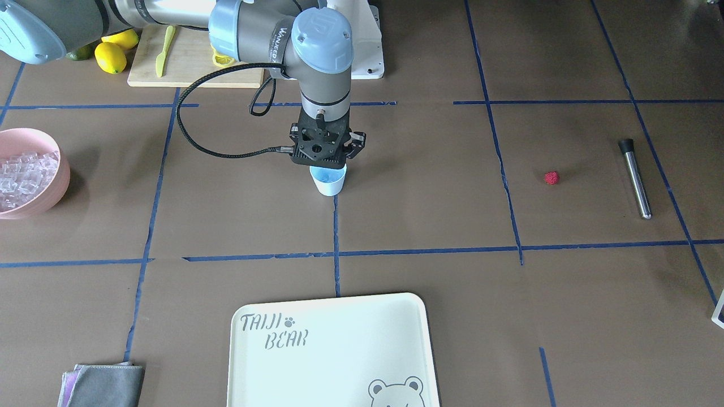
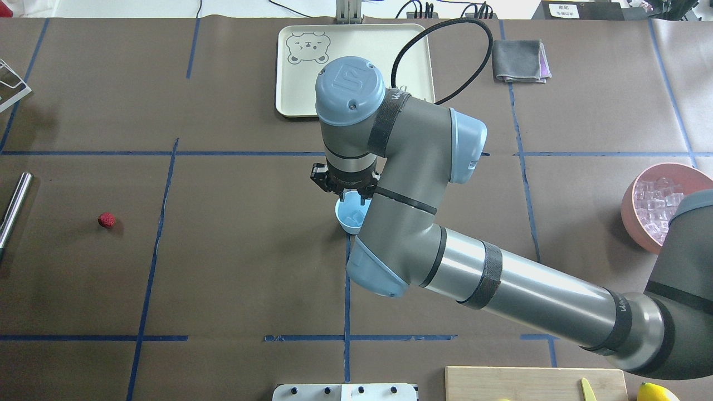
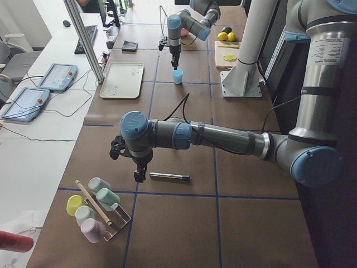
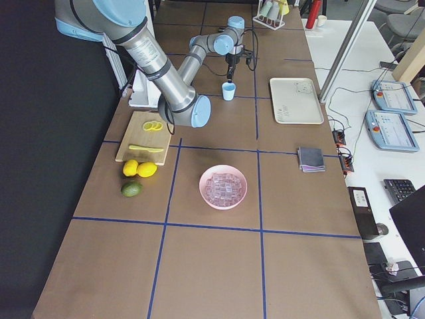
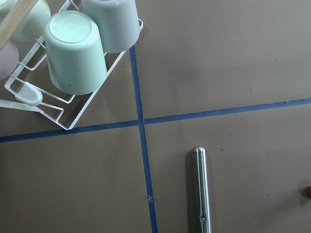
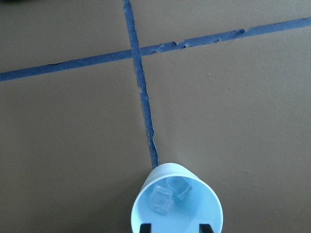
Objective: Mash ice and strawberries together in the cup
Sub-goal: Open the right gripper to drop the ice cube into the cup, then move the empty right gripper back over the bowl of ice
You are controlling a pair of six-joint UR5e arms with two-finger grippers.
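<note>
The step in hand looks like loading the cup (image 1: 328, 181). The right hand (image 6: 175, 226) hangs straight above it with its fingers apart and nothing between them. Two ice cubes (image 6: 161, 199) already lie in the cup's bottom.

The strawberry (image 1: 551, 178) sits on the bare tabletop, well apart from the cup on the robot's left side, so the fruit is not yet in. Farther from the cup on that same side lies a metal rod (image 1: 636, 180) with a dark end, probably the masher. The left hand (image 3: 139, 174) hovers high over it. I cannot tell whether its fingers are apart or together.

The next move probably calls for either more ice or a careful pinch on the small, bumpy berry, then a carry across to the cup's mouth. Mashing can only follow once the rod is picked up.

By count there is one upright cup, one strawberry, one rod, and two cubes in the cup. A heap of cubes too many to count fills the one pink bowl (image 1: 56, 189), which stands well to the cup's other side. One tray (image 1: 334, 350) lies across from the robot, beyond the cup.
</note>
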